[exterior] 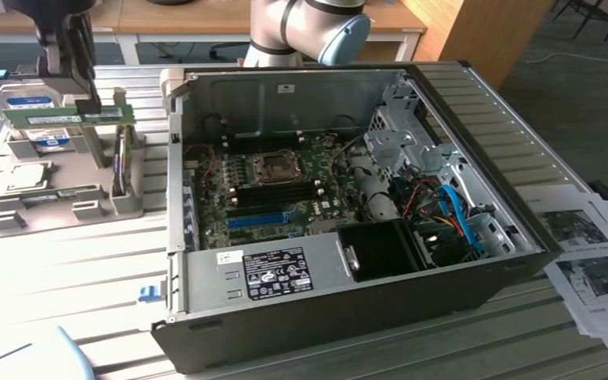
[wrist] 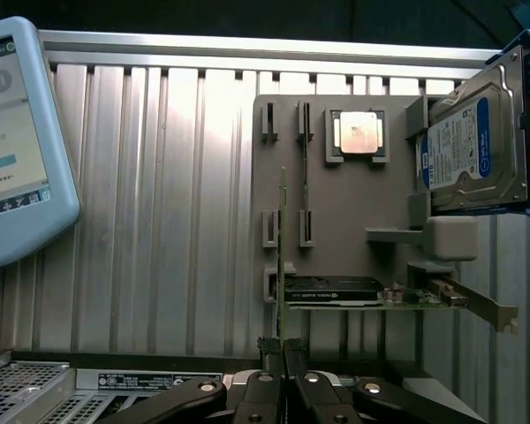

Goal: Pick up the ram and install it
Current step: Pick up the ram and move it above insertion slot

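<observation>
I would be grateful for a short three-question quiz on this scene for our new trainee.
1. True or false: the gripper is shut on the ram.
2. Where is the ram? A) seated in a motherboard slot; B) held in the air over the grey parts holder; C) lying on the papers.
3. Name the boxy part with the blue-white label standing at the holder's edge.

Key: 1 true; 2 B; 3 the hard drive.
</observation>
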You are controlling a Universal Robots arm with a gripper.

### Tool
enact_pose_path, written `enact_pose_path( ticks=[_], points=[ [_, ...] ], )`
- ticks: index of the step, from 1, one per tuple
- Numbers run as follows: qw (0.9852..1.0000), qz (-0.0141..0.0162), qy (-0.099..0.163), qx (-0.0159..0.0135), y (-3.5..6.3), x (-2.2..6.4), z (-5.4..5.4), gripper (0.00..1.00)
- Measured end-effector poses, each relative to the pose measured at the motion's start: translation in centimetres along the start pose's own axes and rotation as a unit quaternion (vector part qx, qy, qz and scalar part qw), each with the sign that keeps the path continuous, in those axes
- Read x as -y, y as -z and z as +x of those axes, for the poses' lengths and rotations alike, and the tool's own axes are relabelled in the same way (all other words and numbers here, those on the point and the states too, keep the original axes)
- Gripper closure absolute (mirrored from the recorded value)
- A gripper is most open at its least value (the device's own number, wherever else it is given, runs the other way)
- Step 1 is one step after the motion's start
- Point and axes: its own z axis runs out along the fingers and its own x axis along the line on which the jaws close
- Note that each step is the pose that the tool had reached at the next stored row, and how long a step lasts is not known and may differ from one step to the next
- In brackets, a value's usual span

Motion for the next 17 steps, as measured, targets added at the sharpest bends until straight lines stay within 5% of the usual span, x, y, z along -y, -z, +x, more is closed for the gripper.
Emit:
enact_pose_path(
  ticks=[17],
  points=[
    [1.0000, 0.0026, 0.001, 0.0002, 0.09, -0.08, 0.00, 0.89]
  ],
)
